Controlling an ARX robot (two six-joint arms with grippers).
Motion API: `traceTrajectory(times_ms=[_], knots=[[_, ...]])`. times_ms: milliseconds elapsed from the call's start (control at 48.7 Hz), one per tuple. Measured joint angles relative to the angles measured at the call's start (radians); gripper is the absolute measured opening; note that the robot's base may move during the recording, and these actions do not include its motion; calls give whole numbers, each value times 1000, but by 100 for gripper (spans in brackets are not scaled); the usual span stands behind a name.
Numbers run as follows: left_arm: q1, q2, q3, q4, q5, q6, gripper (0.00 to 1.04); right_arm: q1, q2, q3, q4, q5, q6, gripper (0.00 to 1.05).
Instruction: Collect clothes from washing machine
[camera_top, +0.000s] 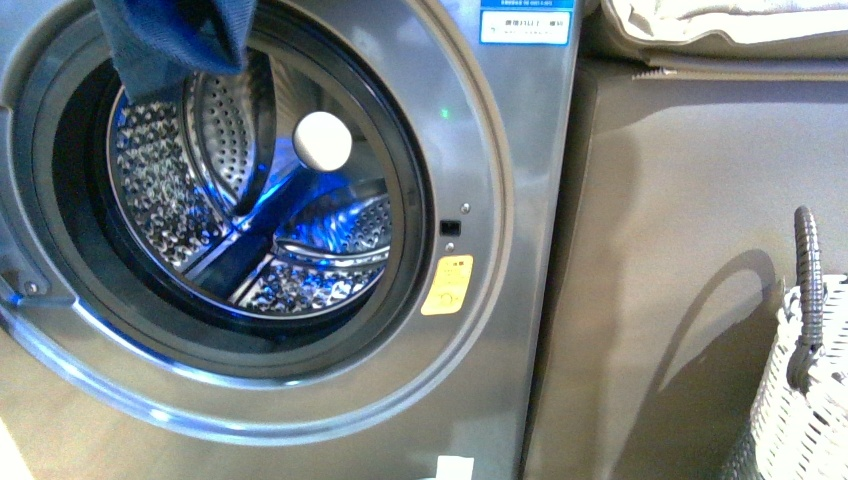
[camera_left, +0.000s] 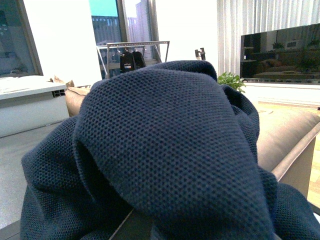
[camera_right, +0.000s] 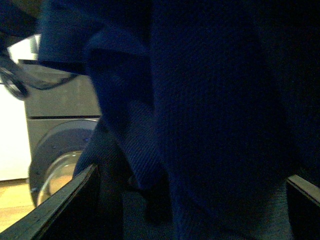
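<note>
Dangling at the porthole top of the grey metallic washing machine (camera_top: 500, 200), the dark navy ribbed garment (camera_top: 175, 40) leaves the steel drum (camera_top: 170, 200) open below. Wrist views show mostly fabric: left gripper, right gripper jaws, can't tell.

Right jaws: black, straight-edged bars; rest of body hidden.

clothes (camera_top: 175, 40): navy, dangling at porthole's upper left | washing machine (camera_top: 500, 200): grey, drum lit blue
</note>
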Motion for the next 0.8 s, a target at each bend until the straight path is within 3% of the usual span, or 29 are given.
traceTrajectory(times_ms=[411,534,740,801], knots=[[1,1,0,0,-6,0,12,49,136,142,-24,283,-97,95],[1,1,0,0,-7,0,12,48,150,160,-18,361,-103,71],[1,1,0,0,-3,0,12,18,130,137,16,386,-102,36],[0,1,0,0,-1,-1,24,1,102,110,26,393,-103,23]])
